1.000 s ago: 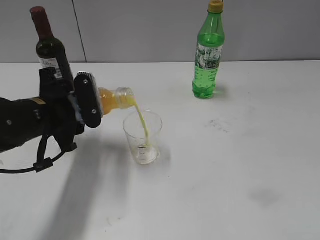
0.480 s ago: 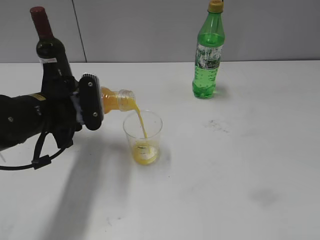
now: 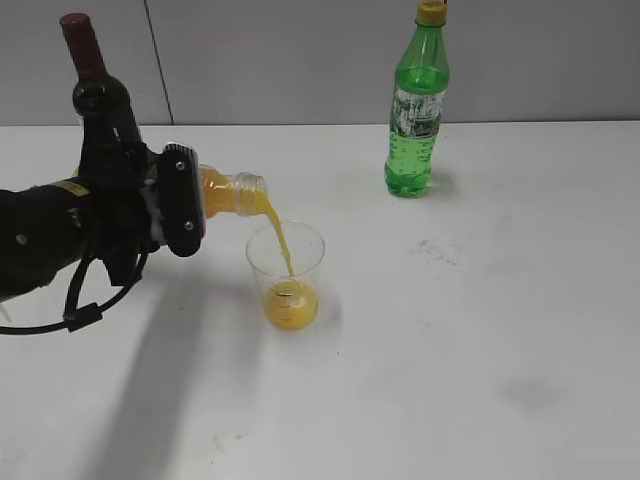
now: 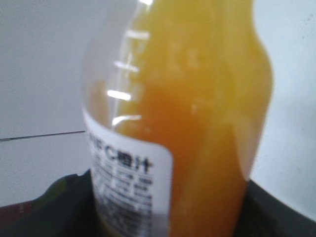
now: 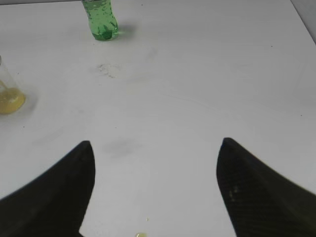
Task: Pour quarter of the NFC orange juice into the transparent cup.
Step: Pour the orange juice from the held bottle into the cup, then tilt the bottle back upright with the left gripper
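My left gripper (image 3: 182, 200) is shut on the NFC orange juice (image 3: 232, 195), a small clear bottle of orange liquid lying tipped on its side with its open neck over the transparent cup (image 3: 286, 255). A stream of juice runs from the neck into the cup, which holds a layer of orange liquid at its bottom. In the left wrist view the NFC orange juice (image 4: 197, 113) fills the frame between the jaws (image 4: 163, 217). My right gripper (image 5: 155, 163) is open and empty over bare table; the transparent cup (image 5: 7, 96) shows at the left edge of its view.
A dark wine bottle (image 3: 92, 85) stands behind my left arm at the back left. A tall green soda bottle (image 3: 416, 110) stands at the back right and shows in the right wrist view (image 5: 101, 19). The white table (image 3: 480, 330) has faint smudges.
The juice level in the cup has risen from almost nothing to a clear orange layer. My left gripper has shifted slightly up and back with the bottle still tipped.
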